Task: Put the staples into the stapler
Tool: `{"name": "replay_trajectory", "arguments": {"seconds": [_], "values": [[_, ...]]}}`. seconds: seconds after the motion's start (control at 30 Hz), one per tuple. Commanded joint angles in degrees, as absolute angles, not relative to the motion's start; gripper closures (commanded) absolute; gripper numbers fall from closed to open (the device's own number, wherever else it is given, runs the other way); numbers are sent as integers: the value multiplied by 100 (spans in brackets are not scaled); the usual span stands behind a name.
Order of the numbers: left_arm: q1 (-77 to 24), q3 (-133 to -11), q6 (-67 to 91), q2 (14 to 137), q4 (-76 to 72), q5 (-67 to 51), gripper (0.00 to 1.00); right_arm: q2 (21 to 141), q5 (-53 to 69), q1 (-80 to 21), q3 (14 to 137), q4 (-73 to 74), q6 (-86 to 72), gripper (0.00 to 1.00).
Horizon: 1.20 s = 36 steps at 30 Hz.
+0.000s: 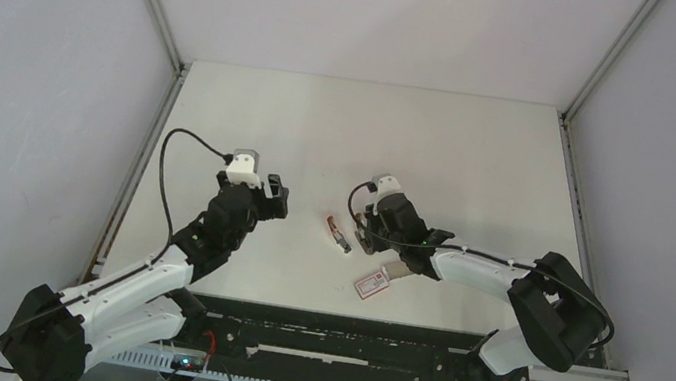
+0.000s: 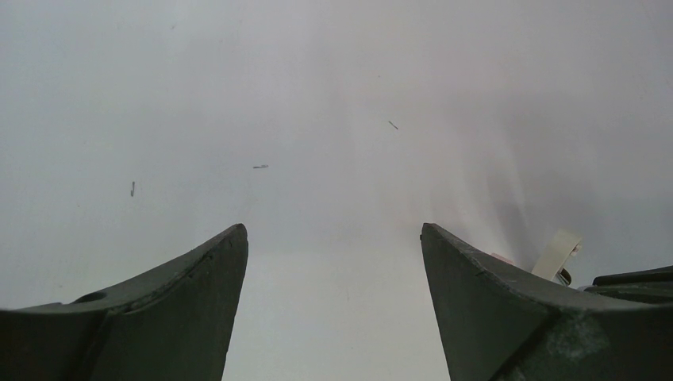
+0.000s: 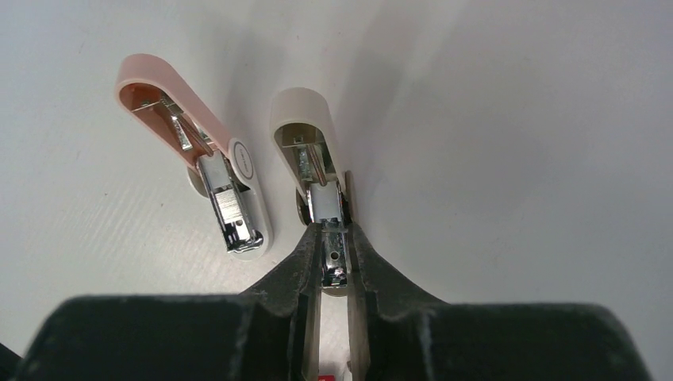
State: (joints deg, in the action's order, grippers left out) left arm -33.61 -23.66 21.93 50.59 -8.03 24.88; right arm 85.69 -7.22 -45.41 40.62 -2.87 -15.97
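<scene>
Your right gripper (image 3: 334,238) was clenched on the silver rail of the cream-capped mini stapler (image 3: 301,111), open on the white table (image 3: 516,159). A pink-capped open stapler (image 3: 171,87) lay just beside it; its oval mark (image 3: 242,161), perhaps a logo, was unreadable. Your left gripper (image 2: 333,230) hung spread, empty.

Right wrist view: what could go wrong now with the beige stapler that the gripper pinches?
The right gripper pinches only the narrow silver rail of the small beige plastic stapler, so it may slip or twist. The open pink plastic stapler lies close beside it; a sideways move could knock it.
</scene>
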Motion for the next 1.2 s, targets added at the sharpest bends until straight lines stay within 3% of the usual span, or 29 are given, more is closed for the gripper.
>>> {"name": "replay_trajectory", "arguments": {"seconds": [0.0, 1.17], "values": [[-3349, -2335, 2232, 5014, -926, 2496, 16, 8618, -895, -4562, 4254, -264, -1787, 95], [-3349, -2307, 2250, 4993, -958, 2514, 16, 8702, -1025, -4793, 3740, -1141, -1632, 95]]}}
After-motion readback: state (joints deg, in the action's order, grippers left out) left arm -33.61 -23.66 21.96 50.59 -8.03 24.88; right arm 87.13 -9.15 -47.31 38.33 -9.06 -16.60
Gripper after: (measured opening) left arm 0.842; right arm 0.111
